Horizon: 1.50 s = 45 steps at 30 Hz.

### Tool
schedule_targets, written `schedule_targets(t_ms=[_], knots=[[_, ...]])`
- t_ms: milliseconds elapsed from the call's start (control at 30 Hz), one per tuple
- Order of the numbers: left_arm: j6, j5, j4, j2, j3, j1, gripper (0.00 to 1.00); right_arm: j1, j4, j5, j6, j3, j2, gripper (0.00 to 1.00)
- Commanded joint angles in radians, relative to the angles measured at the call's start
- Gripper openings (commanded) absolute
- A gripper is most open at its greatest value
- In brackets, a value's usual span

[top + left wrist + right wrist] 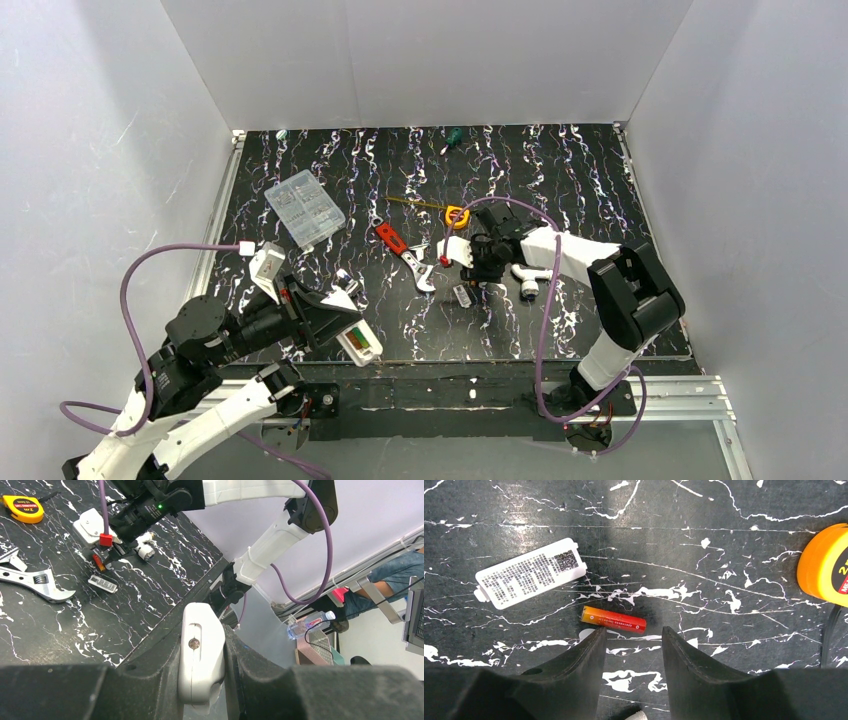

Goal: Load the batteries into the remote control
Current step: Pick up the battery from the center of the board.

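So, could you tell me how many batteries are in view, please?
2. One orange-red cylindrical battery lies on the black marbled table below the right gripper; a second battery sits in the white plastic remote held by the left gripper. Others may be hidden.

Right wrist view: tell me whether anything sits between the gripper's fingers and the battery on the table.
Nothing visible does. The battery lies on the bare table just ahead of the open right gripper. The white labelled plate lies apart to its upper left, and the tape measure sits at the far right edge.
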Motion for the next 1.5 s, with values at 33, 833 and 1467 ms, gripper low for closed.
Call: schedule_targets(t_ms=[33, 833, 1467], knots=[[0.012, -0.004, 0.06, -0.018, 0.03, -0.001, 0.0, 0.013, 0.047, 0.011, -0.016, 0.008, 0.014, 0.54], [0.006, -0.009, 0.058, -0.02, 0.03, 0.0, 0.0, 0.074, -0.007, -0.021, -0.029, 0.084, 0.084, 0.56], [0.011, -0.015, 0.046, -0.024, 0.039, 0.0, 0.0, 0.09, -0.177, -0.055, -0.039, 0.212, 0.174, 0.4]])
